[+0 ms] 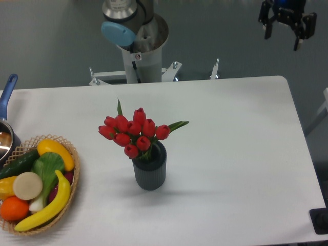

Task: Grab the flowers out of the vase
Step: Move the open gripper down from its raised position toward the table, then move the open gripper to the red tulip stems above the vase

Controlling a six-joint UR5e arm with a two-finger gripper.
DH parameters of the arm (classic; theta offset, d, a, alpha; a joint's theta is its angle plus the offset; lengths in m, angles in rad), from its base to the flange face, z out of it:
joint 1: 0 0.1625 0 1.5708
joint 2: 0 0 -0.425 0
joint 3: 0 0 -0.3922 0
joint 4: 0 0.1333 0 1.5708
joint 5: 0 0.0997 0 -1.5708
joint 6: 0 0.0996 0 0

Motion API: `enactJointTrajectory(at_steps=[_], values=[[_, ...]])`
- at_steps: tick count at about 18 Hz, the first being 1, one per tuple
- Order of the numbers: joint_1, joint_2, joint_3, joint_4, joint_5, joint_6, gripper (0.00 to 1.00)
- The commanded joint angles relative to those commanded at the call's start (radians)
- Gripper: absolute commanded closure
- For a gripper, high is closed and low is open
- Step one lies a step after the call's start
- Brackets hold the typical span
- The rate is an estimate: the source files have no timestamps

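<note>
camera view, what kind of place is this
Probably a robot lab bench staged with props: an arm base bolted behind a bare white table, its claw hanging above, and a vase of flowers.

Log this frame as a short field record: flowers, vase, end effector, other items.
flowers: red tulip bunch, upright in the vase
vase: dark ribbed cylinder, mid-table, standing
end effector: high at the upper right beyond the table's far edge, fingers apart, holding nothing
other items: basket of fruit and vegetables at the left edge; pot with blue handle behind it
</note>
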Motion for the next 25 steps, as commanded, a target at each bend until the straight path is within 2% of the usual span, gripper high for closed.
enactJointTrajectory(at_steps=[5, 8, 12, 17, 19, 21, 25], values=[[-0.018, 0.006, -0.003, -0.005, 0.005, -0.024, 0.0], [-0.055, 0.008, -0.029, 0.012, -0.008, -0.13, 0.0], [-0.113, 0.006, -0.081, 0.084, -0.034, -0.274, 0.0], [-0.202, -0.003, -0.184, 0.276, -0.15, -0.559, 0.0], [-0.25, -0.015, -0.201, 0.285, -0.155, -0.656, 0.0], [-0.294, -0.026, -0.209, 0.304, -0.176, -0.693, 0.0], [-0.316, -0.04, -0.244, 0.328, -0.342, -0.687, 0.0]])
